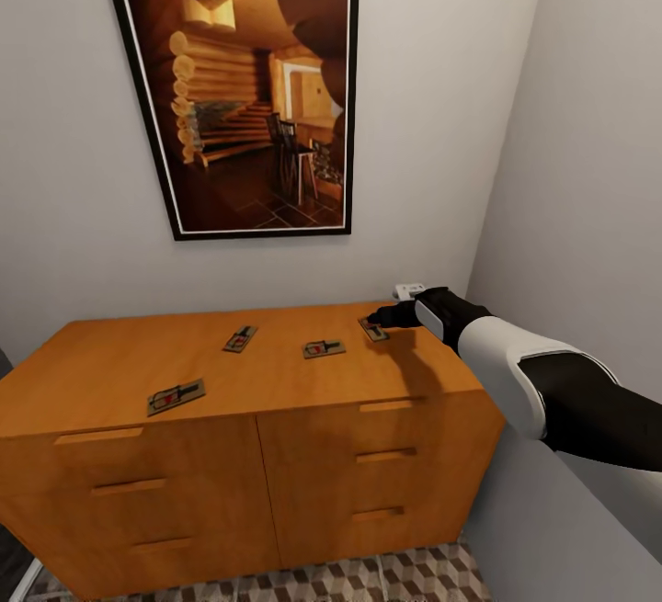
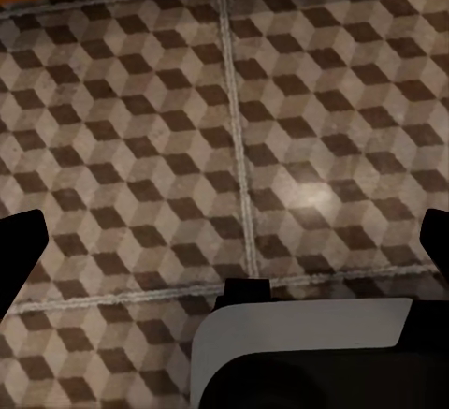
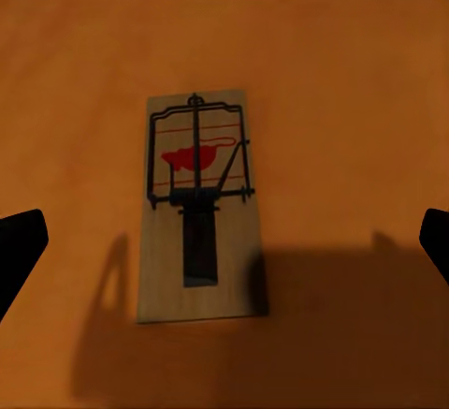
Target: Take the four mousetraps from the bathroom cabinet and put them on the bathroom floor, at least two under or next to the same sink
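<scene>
Cabinet (image 1: 230, 400): I see it against the wall, its left end cut off by the frame.
Floor (image 2: 140, 128): cube-pattern tiles under my left gripper (image 2: 229, 250), fingers wide apart.
Right gripper (image 1: 375, 317): over the cabinet's right rear corner; its fingers (image 3: 19, 250) are spread at the edges of the wrist view, tips in sight.
Mousetraps: four flat on top, well apart (image 1: 176, 396) (image 1: 240, 338) (image 1: 324, 348); the fourth (image 1: 374, 331) lies just below my right gripper, partly hidden.
</scene>
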Controlling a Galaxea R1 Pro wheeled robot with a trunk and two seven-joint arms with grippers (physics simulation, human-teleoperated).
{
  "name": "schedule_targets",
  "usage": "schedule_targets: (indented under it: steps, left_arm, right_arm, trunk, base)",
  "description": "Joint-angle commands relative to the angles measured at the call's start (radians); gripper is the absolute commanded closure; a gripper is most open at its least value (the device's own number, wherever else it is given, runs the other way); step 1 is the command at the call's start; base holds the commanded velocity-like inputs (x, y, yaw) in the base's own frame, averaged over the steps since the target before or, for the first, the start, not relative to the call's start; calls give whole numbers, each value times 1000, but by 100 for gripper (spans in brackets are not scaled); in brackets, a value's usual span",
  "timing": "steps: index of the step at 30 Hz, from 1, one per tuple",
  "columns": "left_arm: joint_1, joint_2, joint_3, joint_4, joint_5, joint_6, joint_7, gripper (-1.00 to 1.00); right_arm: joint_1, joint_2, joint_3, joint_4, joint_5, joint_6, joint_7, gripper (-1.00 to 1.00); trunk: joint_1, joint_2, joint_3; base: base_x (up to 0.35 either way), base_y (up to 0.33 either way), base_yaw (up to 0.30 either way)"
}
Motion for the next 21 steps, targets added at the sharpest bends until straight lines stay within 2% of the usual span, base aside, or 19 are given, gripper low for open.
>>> schedule_targets:
  steps: [1, 21]
  left_arm:
    - [1, 0, -3, -2, -1, -1, 5, -100]
    - [1, -1, -3, 6, -1, -1, 5, -100]
  right_arm:
    - [0, 0, 8, -2, -4, 5, 3, -100]
    - [0, 8, 10, 0, -3, 3, 2, -100]
  trunk:
    - [0, 0, -2]
    - [0, 0, -16]
  base:
    - [0, 0, 0]
    - [0, 0, 0]
